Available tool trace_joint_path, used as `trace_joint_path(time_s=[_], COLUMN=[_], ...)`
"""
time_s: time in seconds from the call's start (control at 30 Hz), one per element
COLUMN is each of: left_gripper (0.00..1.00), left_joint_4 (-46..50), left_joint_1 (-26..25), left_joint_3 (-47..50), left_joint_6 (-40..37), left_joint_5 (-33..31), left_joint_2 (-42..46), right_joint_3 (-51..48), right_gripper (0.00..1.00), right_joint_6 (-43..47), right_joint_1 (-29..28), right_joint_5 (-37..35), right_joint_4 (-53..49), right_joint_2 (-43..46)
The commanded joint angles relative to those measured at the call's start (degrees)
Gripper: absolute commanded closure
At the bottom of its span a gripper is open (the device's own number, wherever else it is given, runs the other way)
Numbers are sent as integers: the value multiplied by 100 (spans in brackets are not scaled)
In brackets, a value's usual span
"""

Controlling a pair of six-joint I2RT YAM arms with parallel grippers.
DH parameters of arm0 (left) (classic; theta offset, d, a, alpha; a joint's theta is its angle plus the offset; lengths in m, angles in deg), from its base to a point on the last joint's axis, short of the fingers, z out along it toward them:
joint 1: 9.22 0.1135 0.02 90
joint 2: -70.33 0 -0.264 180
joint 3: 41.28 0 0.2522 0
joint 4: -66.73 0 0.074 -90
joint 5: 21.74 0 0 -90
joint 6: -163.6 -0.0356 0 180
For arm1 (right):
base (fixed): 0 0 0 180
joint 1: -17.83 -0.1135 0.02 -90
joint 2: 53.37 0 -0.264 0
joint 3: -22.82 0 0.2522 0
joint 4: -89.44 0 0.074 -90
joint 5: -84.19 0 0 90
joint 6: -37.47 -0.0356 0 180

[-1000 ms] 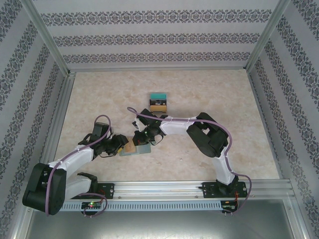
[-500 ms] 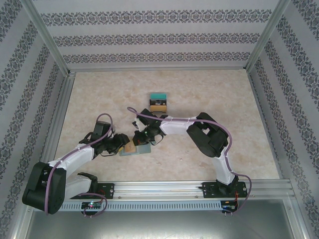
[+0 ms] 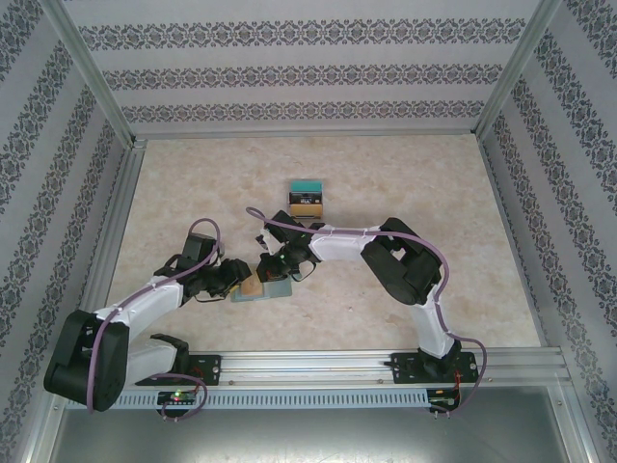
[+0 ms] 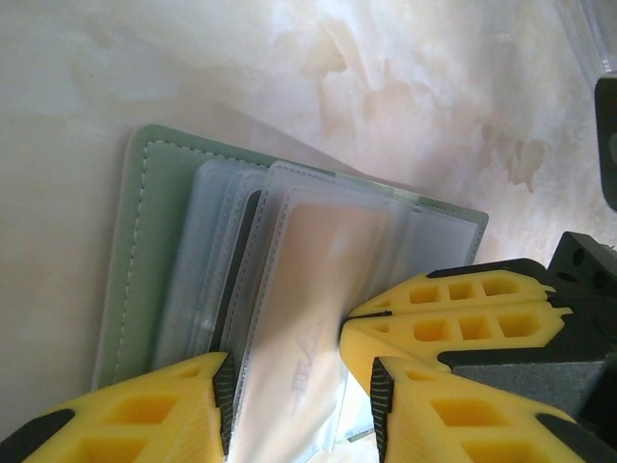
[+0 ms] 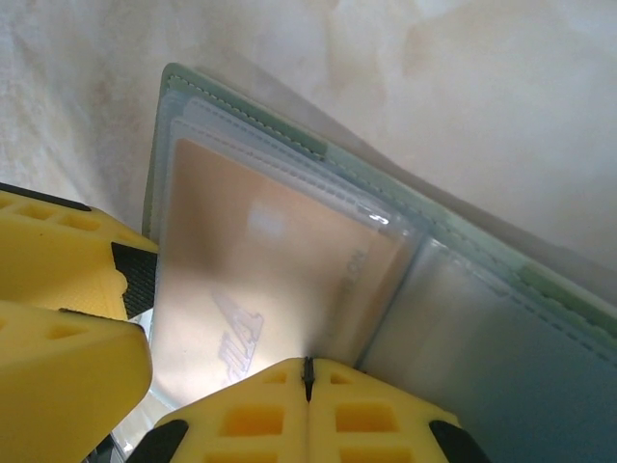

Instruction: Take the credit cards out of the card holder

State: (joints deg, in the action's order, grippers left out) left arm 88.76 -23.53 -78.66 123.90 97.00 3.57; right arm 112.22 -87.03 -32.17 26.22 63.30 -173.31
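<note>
Down near the front of the pale marbled tabletop (image 3: 434, 193), the soft grey-green folding card holder (image 4: 145, 241) lies open and flat. Its clear pockets face up, and an orange-brown plastic credit card (image 5: 260, 280) is tucked in the top one. So the left gripper (image 4: 299, 395) is partway open, yellow fingers either side of that pocket, not clamped on it as far as I can see. Meanwhile the right gripper (image 5: 308, 374) is fully closed, tips meeting at the pocket's edge; can't tell if it's pinching plastic. Further back stands a clear upright plastic stand (image 3: 307, 200) with something teal and dark in it.
</note>
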Motion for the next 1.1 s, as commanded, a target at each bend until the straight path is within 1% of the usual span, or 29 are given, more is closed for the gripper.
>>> trace_joint_path(time_s=[0.0, 0.03, 0.2, 0.27, 0.37, 0.5, 0.67, 0.9, 1.07], left_gripper=[57, 57, 57, 57, 57, 57, 57, 57, 57], left_joint_4=[-547, -583, -747, -768, -751, -740, -813, -1029, -1051], left_joint_1=[-209, -213, -264, -315, -358, -426, -594, -1007, -1085], left_joint_3=[-212, -214, -255, -289, -327, -422, -620, -1021, -1144], left_joint_6=[-42, -23, 32, 23, 23, 30, 7, 50, 80], left_joint_5=[613, 644, 778, 792, 757, 709, 660, 543, 502], left_joint_2=[139, 177, 201, 185, 151, 117, -133, -801, -996], right_joint_3=[-99, -108, -145, -161, -204, -443, -751, -1493, -1829], right_gripper=[90, 88, 83, 80, 78, 69, 69, 70, 71], right_joint_6=[56, 49, 40, 39, 38, -39, -107, -357, -432], right_joint_1=[-63, -58, -19, -13, 3, 117, 320, 554, 679], right_joint_5=[-136, -144, -179, -196, -255, -491, -703, -1032, -1318], right_joint_4=[-293, -281, -212, -204, -202, -86, -59, 182, 233], right_joint_2=[-162, -147, -67, -37, 42, 428, 903, 1422, 1815])
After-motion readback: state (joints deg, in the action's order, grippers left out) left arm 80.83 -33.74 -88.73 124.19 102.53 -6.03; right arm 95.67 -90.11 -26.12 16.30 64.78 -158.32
